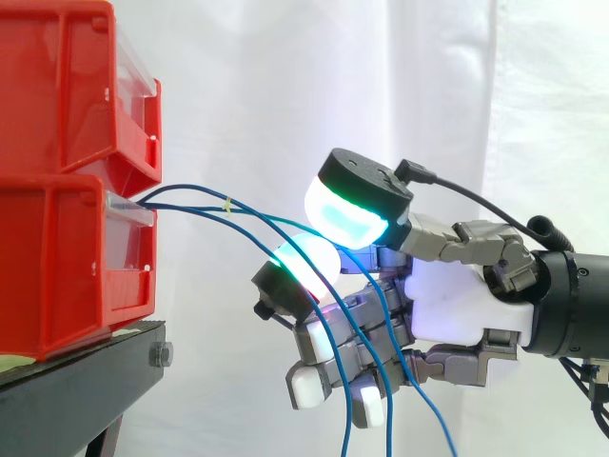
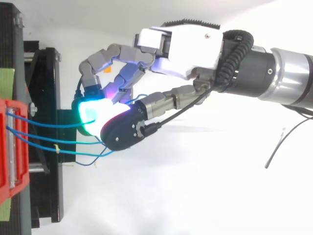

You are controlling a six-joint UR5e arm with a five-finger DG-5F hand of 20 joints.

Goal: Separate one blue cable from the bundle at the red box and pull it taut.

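Observation:
Three thin blue cables come out of the front of the lower red bin and run right to my hand. The hand is level with that bin, a short way off to its right. Its thumb and a cyan-glowing finger pad are curled together, pinching one blue cable between them. The other two cables pass just under the thumb. All three sag, run across the curled lower fingers and dangle below the hand. A small yellow tie marks one cable near the bin.
A second red bin sits stacked on the lower one. Both rest on a black stand at the left, whose edge juts toward the hand. A white curtain hangs behind.

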